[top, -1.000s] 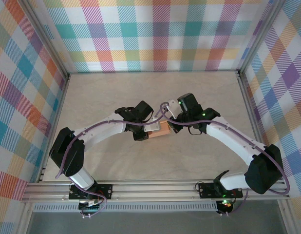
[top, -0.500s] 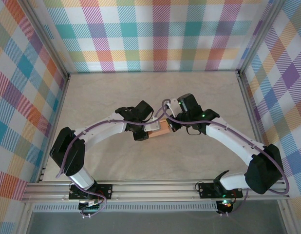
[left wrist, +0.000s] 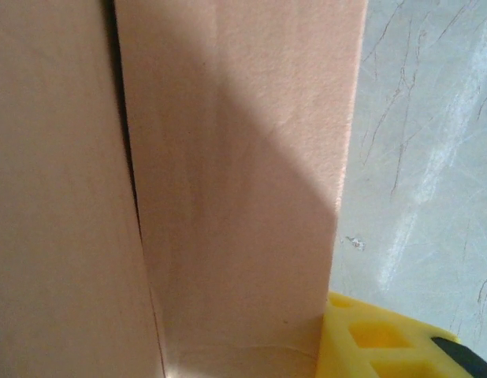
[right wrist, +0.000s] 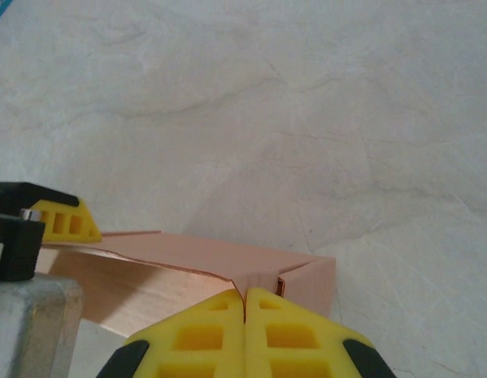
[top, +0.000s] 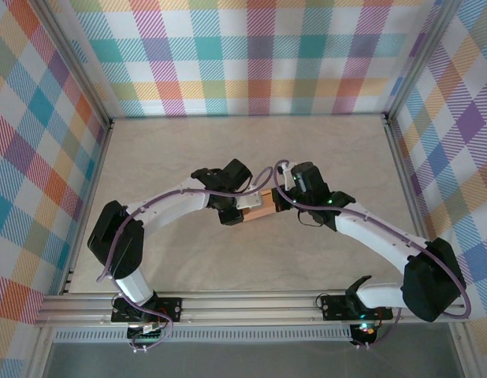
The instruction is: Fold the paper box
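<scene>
Right wrist view: my right gripper, fingers pressed together, noses against the end flap of the paper box, seemingly to tuck it shut. My left gripper pinches the far end, bracing the box mid-tabletop against sliding.

Comprises a flat tabletop, beige with faint grey veining. Is enclosed on three sides by a back wall, left wall and right wall, all printed in multicolour plaid. Is framed in aluminium profile: slanted posts at the rear corners, a double rail along the near edge. Shows even, diffuse lighting with soft shadows. Shows dark grey floor below the rail.
</scene>
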Available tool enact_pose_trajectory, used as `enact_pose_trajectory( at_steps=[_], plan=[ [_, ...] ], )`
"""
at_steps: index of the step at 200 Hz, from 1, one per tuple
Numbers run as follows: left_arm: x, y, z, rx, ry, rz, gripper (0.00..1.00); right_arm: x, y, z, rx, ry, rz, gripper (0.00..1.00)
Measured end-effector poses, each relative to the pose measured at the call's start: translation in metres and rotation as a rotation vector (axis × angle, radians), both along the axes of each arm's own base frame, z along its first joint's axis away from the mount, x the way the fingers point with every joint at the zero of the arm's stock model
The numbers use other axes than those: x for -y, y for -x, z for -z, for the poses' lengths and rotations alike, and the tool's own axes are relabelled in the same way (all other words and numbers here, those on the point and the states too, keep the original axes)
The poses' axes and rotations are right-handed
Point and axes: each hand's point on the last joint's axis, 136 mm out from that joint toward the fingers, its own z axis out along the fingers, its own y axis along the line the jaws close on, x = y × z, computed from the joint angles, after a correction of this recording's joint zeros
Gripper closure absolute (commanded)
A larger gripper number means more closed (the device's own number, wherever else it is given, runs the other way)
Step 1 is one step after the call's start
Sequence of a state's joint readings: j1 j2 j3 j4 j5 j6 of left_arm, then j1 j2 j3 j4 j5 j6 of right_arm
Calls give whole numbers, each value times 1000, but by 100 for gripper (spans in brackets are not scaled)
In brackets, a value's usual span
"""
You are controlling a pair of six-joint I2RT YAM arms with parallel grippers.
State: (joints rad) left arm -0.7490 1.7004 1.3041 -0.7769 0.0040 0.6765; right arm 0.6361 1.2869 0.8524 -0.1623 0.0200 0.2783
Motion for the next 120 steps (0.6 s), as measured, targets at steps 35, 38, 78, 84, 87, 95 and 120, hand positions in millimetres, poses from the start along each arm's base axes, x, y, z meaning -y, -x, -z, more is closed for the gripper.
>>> enact_pose_trajectory(
  at_steps=[35, 38, 78, 84, 87, 95, 120],
  plan=[
    [1, -1, 1, -10, -3, -8, 60, 1, -4, 11, 36, -33, 25, 100],
    [1, -1, 1, -11, -3, -8, 60, 1, -4, 12, 38, -34, 26, 100],
    [1, -2, 2, -19, -11, -8, 59, 5, -3, 25, 79, -25, 22, 100],
    [1, -2, 2, -20, -12, -9, 59, 5, -4, 24, 87, -21, 17, 100],
    [1, -2, 2, -20, -12, -9, 59, 5, -4, 24, 90, -18, 14, 100],
    [1, -2, 2, -24, -15, -9, 59, 5, -4, 24, 95, -12, 9, 100],
    [1, -3, 2, -28, -19, -10, 59, 6, -4, 25, 106, 1, 0, 100]
  ],
)
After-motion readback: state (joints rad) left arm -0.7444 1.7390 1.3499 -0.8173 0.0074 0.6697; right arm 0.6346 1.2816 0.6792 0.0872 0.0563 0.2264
